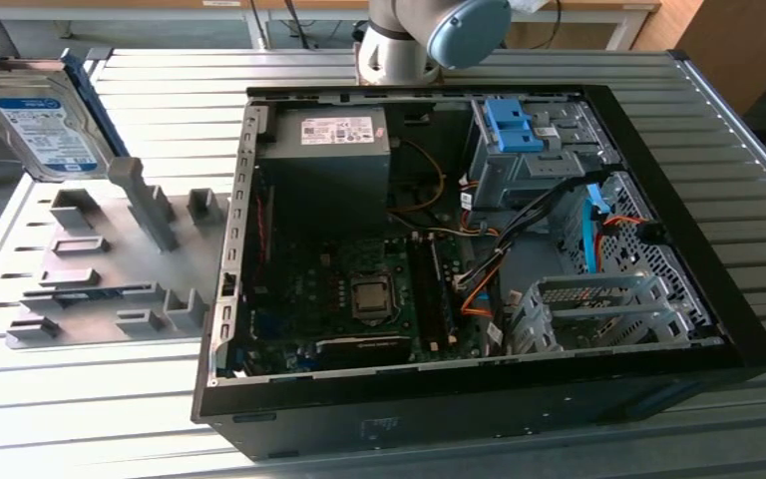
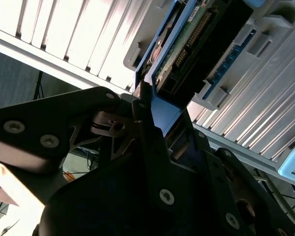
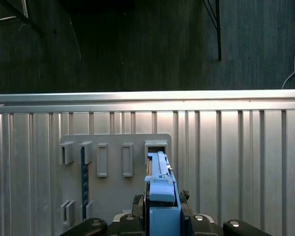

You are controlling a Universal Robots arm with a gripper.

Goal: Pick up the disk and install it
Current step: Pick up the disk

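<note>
The slatted metal table (image 1: pixel 729 150) carries an open computer case (image 1: pixel 490 414), which lies on its side with its board and cables exposed. Behind the case's far wall stands the base of the arm (image 1: pixel 417 45).

Inside the case, the grey power-supply box (image 1: pixel 330 165) sits in the far corner toward the exterior view's left. The grey metal bay (image 1: pixel 530 170), with blue brackets (image 1: pixel 514 125) on top, is in the far corner toward the exterior view's right.

Outside the case, just beside its wall on the exterior view's left, lies a grey fixture plate (image 1: pixel 104 299) with upright slots. The disk (image 1: pixel 44 125) is over the far end of that plate, well apart from the case. It stands on edge and tilted, with its white-and-blue label facing the exterior camera. Whether its lower edge sits in a slot or hangs just above one is hard to say.

The gripper (image 3: pixel 161 204) is closed on the disk. In both wrist views the dark fingers (image 2: pixel 147 137) pinch the blue rail along its edge.
</note>
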